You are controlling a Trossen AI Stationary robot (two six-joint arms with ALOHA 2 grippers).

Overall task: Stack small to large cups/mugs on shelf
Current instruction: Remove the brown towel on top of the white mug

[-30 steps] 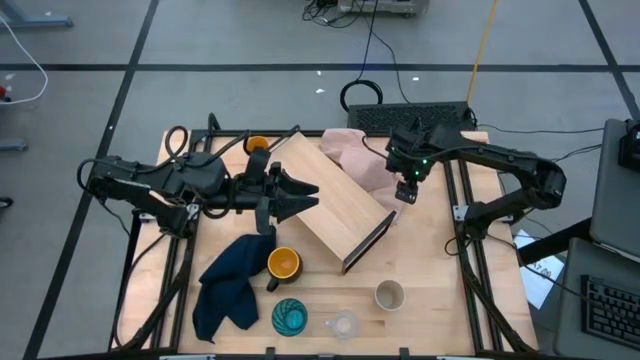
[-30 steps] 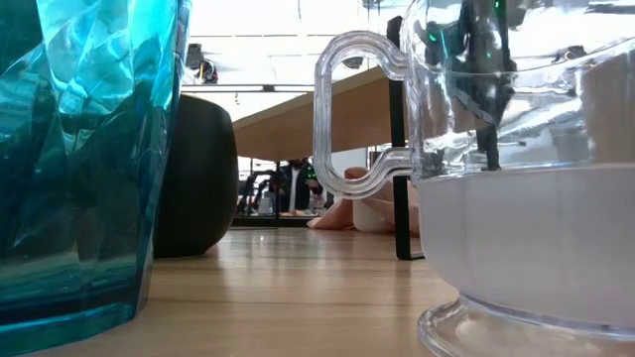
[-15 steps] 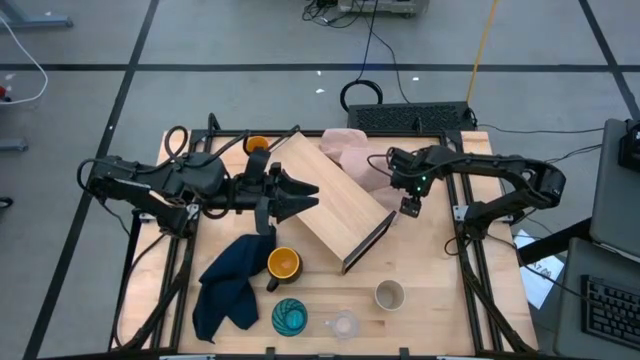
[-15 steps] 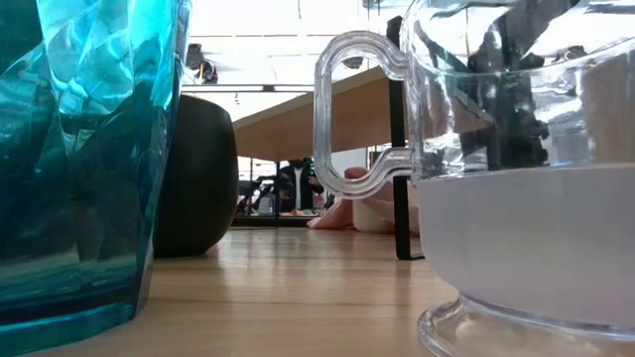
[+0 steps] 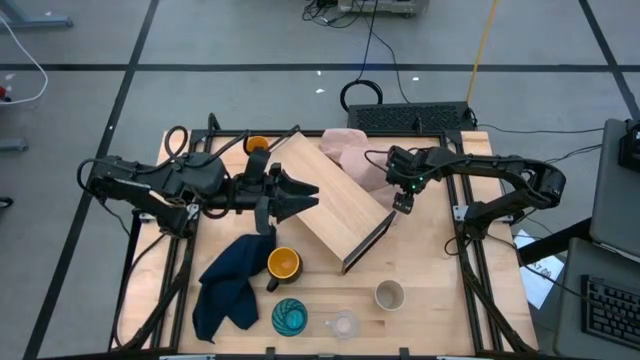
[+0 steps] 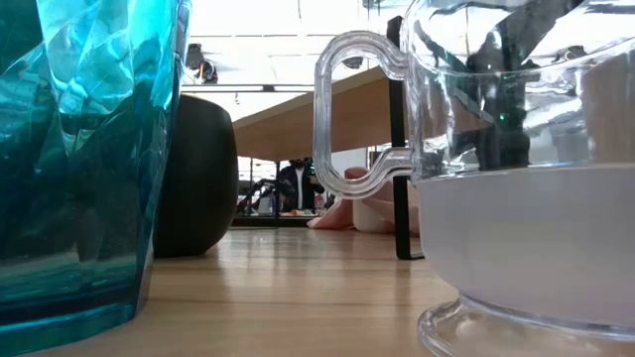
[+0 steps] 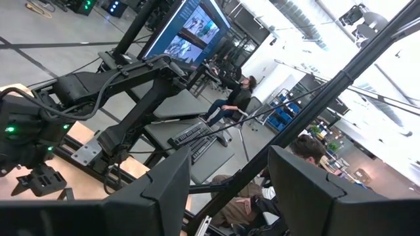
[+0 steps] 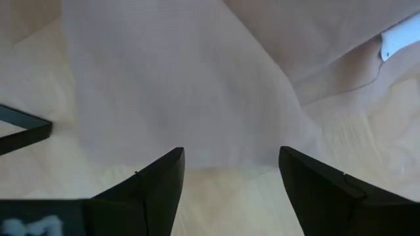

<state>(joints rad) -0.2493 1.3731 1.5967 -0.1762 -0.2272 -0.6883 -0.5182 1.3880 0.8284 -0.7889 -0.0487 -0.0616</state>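
The light-wood shelf (image 5: 330, 195) lies slantwise mid-table on its dark end supports (image 6: 402, 178). My left gripper (image 5: 308, 196) is part open high above the shelf, pointing toward the table's right. My right gripper (image 5: 402, 204) is open above the edge of the pinkish cloth (image 8: 197, 85), just beside the shelf's right end. Near the front edge stand the yellow-orange mug (image 5: 284, 264), the teal tumbler (image 5: 290, 317), the small clear cup (image 5: 344, 325) and the beige-grey cup (image 5: 389, 295). The small orange cup (image 5: 257, 146) stands at the far left. The white mug is hidden. My left gripper reaches level over the shelf from the table's left. Its part-open fingers do not touch the wood. My right gripper touches nothing.
A dark blue cloth (image 5: 230, 285) lies crumpled at the near left, beside the mug. The pinkish cloth (image 5: 350, 150) lies bunched at the far side behind the shelf. Bare tabletop (image 5: 430, 260) lies right of the shelf. People sit in the room beyond the table.
My right gripper has come down over the edge of the pinkish cloth beside the shelf's right end.
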